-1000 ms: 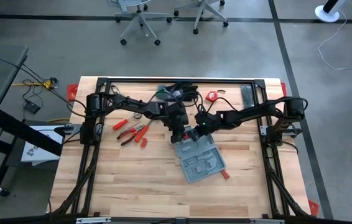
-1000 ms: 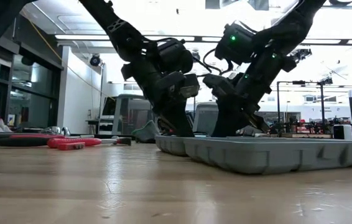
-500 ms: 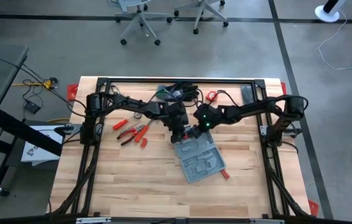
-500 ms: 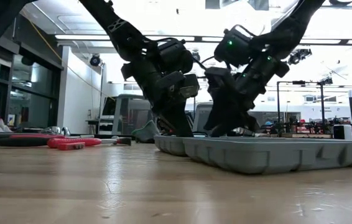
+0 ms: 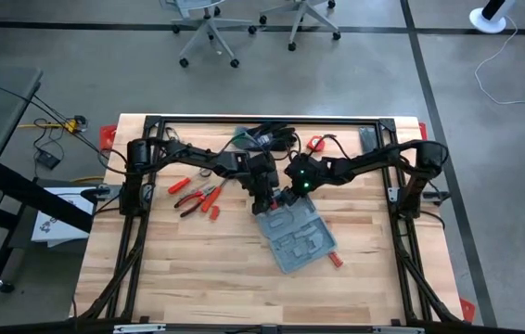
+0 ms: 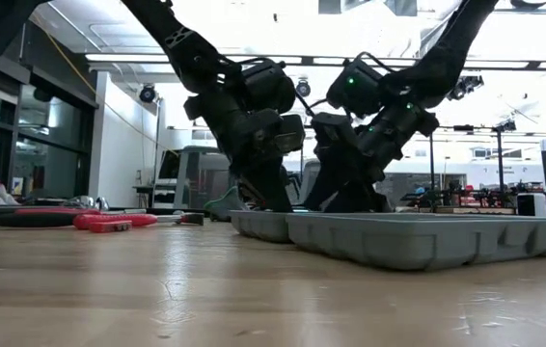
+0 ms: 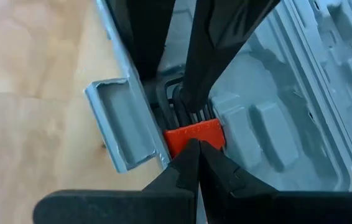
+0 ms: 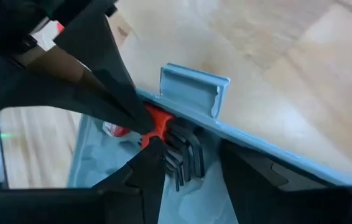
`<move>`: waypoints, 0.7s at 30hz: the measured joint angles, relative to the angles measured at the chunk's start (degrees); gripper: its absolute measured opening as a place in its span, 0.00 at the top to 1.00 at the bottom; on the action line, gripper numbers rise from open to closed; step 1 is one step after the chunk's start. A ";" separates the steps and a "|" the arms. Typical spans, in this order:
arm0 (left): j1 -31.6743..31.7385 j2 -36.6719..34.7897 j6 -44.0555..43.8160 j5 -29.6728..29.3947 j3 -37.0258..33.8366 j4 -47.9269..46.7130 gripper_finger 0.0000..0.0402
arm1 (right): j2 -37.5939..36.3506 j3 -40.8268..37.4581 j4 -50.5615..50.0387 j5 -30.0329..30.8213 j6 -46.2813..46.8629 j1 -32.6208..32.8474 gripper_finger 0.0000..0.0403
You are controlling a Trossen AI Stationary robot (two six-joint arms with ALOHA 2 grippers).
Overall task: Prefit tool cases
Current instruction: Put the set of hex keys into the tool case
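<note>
Filling most of the high view, wooden counter (image 5: pixel 198 269) with black frame; grey-blue tool case (image 5: pixel 297 238) lies open near the middle, tilted, moulded recesses up. Both arms meet at its far corner. Left tool (image 7: pixel 196 163) pressed together, tips on the red holder (image 7: pixel 194 138) of a dark hex key set (image 7: pixel 177 102) at the case's edge, beside the latch tab (image 7: pixel 117 127); whether it actually pinches the holder is hard to tell. Right tool (image 8: pixel 185 163) spread apart, fingers either side of the hex keys, not gripping. Low view: both tools' tips hidden behind the case wall (image 6: pixel 418 241). Red-handled pliers (image 5: pixel 199 197) lie on the counter near the left arm, well apart from the case. Small red item (image 5: pixel 336 262) touches the case's near corner, too small to identify.
</note>
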 joint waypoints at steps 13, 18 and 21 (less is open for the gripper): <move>-0.04 0.04 0.11 0.37 0.02 0.04 1.00 | 0.28 -0.30 2.22 -5.81 0.91 0.66 0.93; -0.01 0.04 0.02 0.38 0.02 0.22 1.00 | 0.32 -0.31 2.41 -6.27 2.40 0.68 0.95; 0.05 0.04 -0.26 0.63 0.02 0.12 1.00 | 0.08 -0.31 2.39 -6.42 3.81 0.68 0.98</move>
